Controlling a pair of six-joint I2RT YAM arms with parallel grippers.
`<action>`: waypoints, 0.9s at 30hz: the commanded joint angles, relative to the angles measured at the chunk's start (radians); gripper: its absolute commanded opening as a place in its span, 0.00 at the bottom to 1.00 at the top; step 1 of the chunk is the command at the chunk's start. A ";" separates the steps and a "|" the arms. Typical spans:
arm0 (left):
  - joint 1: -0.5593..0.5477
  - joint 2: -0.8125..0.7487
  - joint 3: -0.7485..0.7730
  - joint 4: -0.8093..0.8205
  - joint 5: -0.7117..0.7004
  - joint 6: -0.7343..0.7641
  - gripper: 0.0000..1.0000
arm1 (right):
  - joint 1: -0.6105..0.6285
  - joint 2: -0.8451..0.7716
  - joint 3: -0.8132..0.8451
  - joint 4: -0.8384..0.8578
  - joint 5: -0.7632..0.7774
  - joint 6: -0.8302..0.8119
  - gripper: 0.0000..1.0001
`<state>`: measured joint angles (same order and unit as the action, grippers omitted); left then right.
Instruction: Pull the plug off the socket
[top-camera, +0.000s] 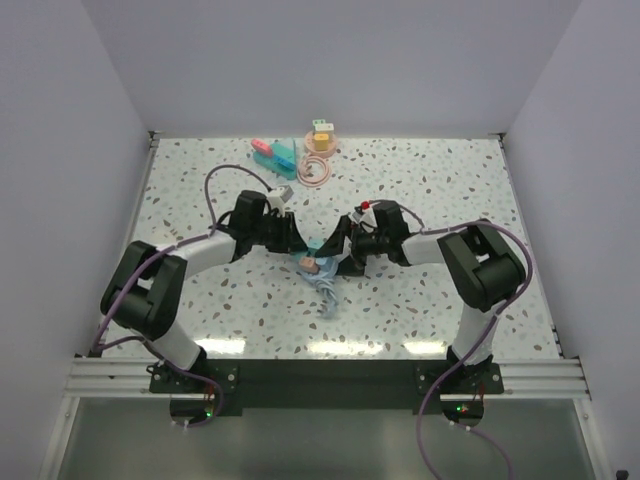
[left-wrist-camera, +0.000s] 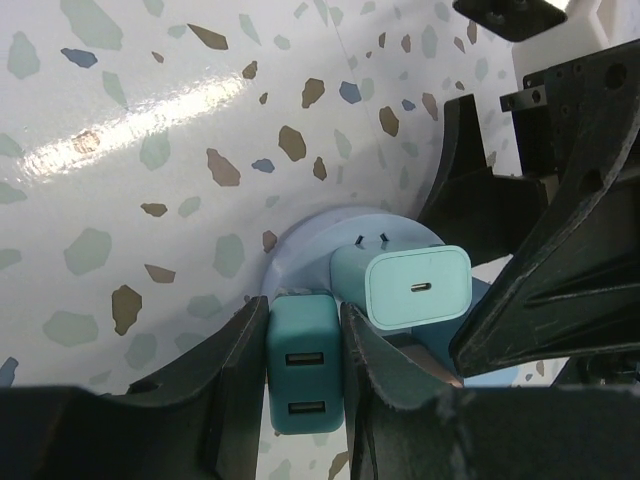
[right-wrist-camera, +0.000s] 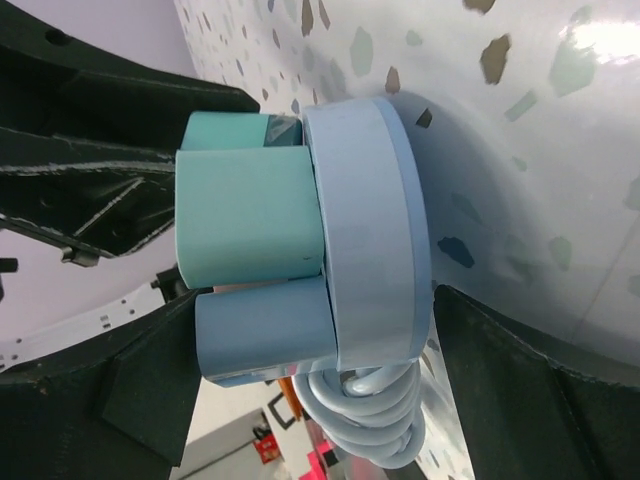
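Observation:
A round pale-blue socket (top-camera: 318, 266) lies mid-table with its coiled cable (top-camera: 328, 296) trailing toward the front. In the left wrist view the socket (left-wrist-camera: 300, 250) carries a dark teal two-port USB plug (left-wrist-camera: 303, 365) and a mint plug (left-wrist-camera: 415, 285). My left gripper (left-wrist-camera: 305, 335) is shut on the dark teal plug, one finger on each side of it. In the right wrist view my right gripper (right-wrist-camera: 325, 390) is closing around the socket disc (right-wrist-camera: 370, 230) together with a pale-blue plug (right-wrist-camera: 265, 325). The mint plug (right-wrist-camera: 245, 215) sits above it, and the cable (right-wrist-camera: 370, 425) is coiled below.
At the back of the table lie pink and teal blocks (top-camera: 272, 152), a small orange-and-yellow item (top-camera: 320, 138) and a coiled pinkish cord (top-camera: 315, 170). White walls enclose the table on three sides. Both arms meet at the centre, fingers close together.

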<state>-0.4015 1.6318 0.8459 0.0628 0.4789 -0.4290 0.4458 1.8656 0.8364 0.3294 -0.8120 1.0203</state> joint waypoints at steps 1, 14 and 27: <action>0.007 -0.076 0.009 0.121 0.030 -0.071 0.00 | 0.037 0.012 0.039 -0.021 -0.015 -0.002 0.92; 0.009 -0.145 0.041 0.077 0.049 -0.068 0.00 | 0.034 0.033 0.119 -0.297 0.163 -0.152 0.08; 0.010 -0.219 0.164 -0.113 0.047 0.044 0.00 | -0.002 0.162 0.162 -0.426 0.237 -0.261 0.00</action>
<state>-0.3801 1.5021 0.9482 -0.1120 0.4313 -0.3840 0.4534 1.9533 1.0374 0.0757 -0.8074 0.8230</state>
